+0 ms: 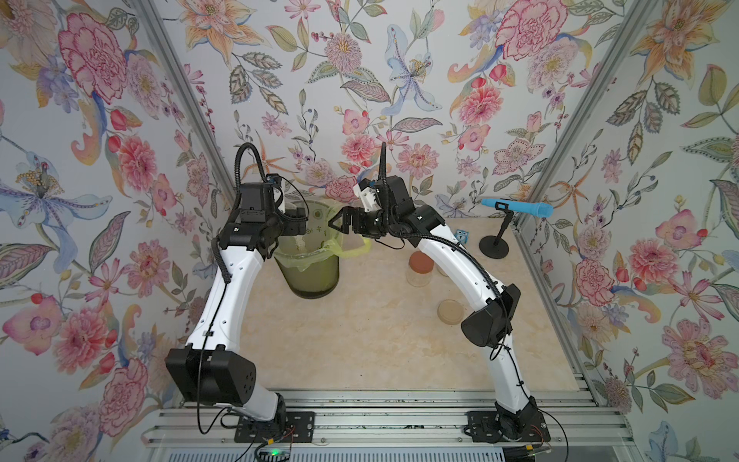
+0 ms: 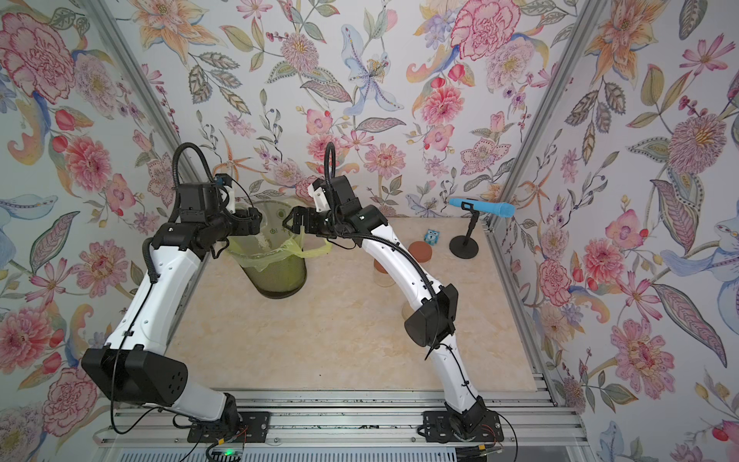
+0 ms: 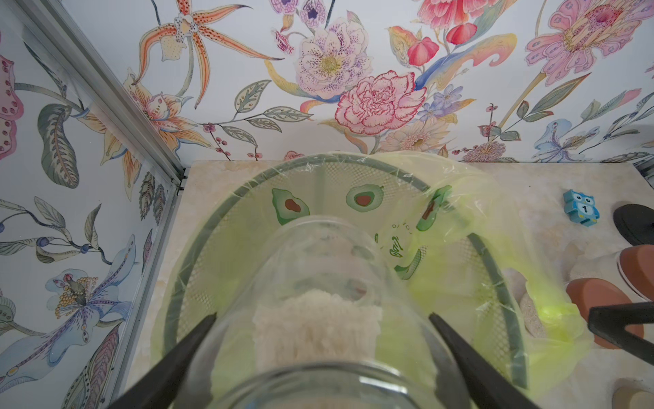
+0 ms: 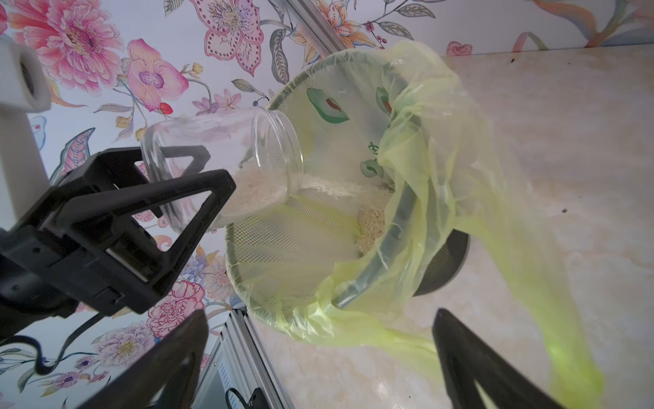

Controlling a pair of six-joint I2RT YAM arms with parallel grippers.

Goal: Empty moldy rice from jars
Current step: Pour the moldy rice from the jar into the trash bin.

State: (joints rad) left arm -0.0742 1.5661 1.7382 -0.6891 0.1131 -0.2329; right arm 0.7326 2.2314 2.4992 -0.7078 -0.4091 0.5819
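Gripping a lidless clear jar [image 4: 226,148] with the left gripper [image 4: 214,168], fingers pressed on opposite sides of the glass near its base. Tipped mouth-down toward the green bin [image 4: 444,265], left of centre in the right wrist view. Holds moldy rice [image 4: 258,187] heaped low against the mouth, with a pale blur just past the lip; loose grains [image 4: 369,226] lying inside the bin on the yellow-green liner [image 4: 460,170]. Fills the lower middle of the left wrist view too, rice clumped at bottom centre between the two dark fingers. Standing wide apart and empty along the bottom edge of the right wrist view: right gripper [image 4: 318,313], beside the draped liner. Near the bin rim at centre frame in both top views. Right of centre in a top view, upright on the table [image 1: 360,340]: second jar [image 1: 420,274], closed with a reddish-brown lid [image 1: 420,259]; below it in the frame, lying flat, a beige lid [image 1: 451,311].
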